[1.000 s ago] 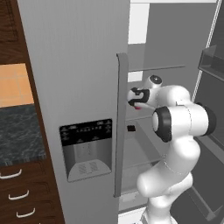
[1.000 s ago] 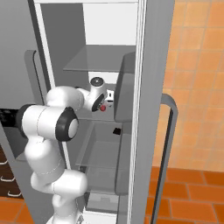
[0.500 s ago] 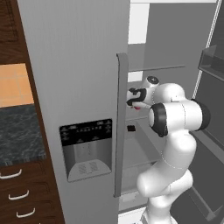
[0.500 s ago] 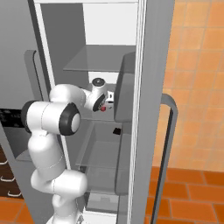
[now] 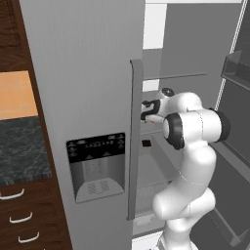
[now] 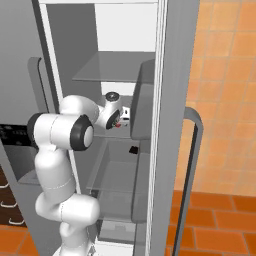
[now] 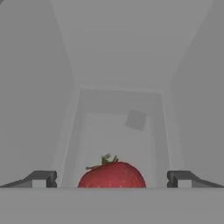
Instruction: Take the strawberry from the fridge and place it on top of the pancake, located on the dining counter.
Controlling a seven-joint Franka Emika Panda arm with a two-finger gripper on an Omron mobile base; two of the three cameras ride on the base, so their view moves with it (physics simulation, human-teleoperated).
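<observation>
Reaching into the open right half of the fridge (image 5: 83, 97), the white arm (image 5: 193, 146) bends at the elbow and pushes its hand in at about mid height, just under a clear glass shelf (image 6: 107, 67). From the left side, the hand sits close behind the long vertical handle (image 5: 134, 141) of the closed left door, which carries a black dispenser panel (image 5: 96, 166). From the right side, a speck of red shows at the hand, beside the open door's edge.

Looking along the hand, the fingers (image 7: 112, 179) are spread wide, one dark tip (image 7: 41, 178) at each side of the view, well apart from each other. The strawberry (image 7: 112, 175) sits between them, red with a small green leafy top, low in the middle of the view. Neither tip touches it; grey space shows on both sides. Beyond the strawberry the grey fridge interior runs down to its lower part, where a small darker square (image 7: 135, 120) is visible.

To the left of the fridge stands a dark speckled tabletop (image 5: 22, 151) over brown drawers (image 5: 22, 219).
</observation>
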